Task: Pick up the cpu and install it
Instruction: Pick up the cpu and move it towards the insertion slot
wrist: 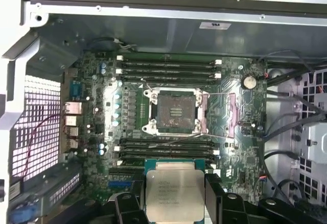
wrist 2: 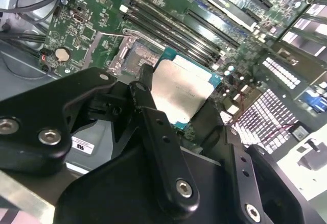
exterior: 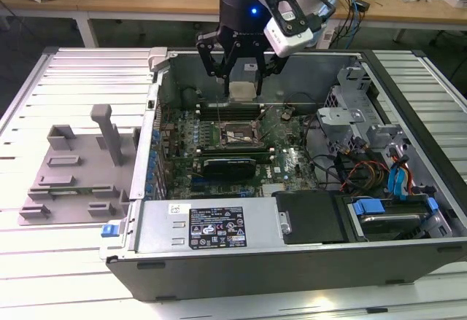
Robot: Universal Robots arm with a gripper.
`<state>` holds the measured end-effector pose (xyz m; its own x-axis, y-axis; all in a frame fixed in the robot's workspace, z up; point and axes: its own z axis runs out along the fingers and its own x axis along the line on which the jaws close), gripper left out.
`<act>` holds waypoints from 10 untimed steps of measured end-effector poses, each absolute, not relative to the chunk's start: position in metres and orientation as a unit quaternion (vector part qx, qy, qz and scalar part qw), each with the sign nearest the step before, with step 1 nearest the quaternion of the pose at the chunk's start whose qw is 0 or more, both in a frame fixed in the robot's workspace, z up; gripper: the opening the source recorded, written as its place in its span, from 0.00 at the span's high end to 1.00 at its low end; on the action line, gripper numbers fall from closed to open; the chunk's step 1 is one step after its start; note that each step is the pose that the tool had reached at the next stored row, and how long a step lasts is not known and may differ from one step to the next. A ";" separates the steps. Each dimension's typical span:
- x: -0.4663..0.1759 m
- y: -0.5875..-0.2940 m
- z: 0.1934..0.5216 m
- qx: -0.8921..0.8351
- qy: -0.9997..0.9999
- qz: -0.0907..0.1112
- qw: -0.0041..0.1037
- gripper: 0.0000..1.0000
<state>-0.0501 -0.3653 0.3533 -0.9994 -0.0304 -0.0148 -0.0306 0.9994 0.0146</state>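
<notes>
Pincer (exterior: 242, 89) pinching cpu (wrist: 174, 193) by opposite edges, metal top up. In exterior view cpu hangs at 12 o'clock of open socket (exterior: 232, 136), clear of motherboard (exterior: 288, 163).

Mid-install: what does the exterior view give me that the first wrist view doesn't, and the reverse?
Exterior view: the grey fixture tray beside the computer case, on the exterior view's left, and the blue-tabbed drive bay. First wrist view: the vent grille and the bare contact bed of the socket from straight above. Both: the pincer shut on the cpu, apart from the open socket.
</notes>
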 end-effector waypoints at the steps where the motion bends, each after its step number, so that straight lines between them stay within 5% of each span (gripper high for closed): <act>1: -0.049 -0.364 0.351 -0.015 1.000 0.007 0.007 0.45; 10: -0.041 -0.362 0.325 -0.015 1.000 0.007 0.005 0.45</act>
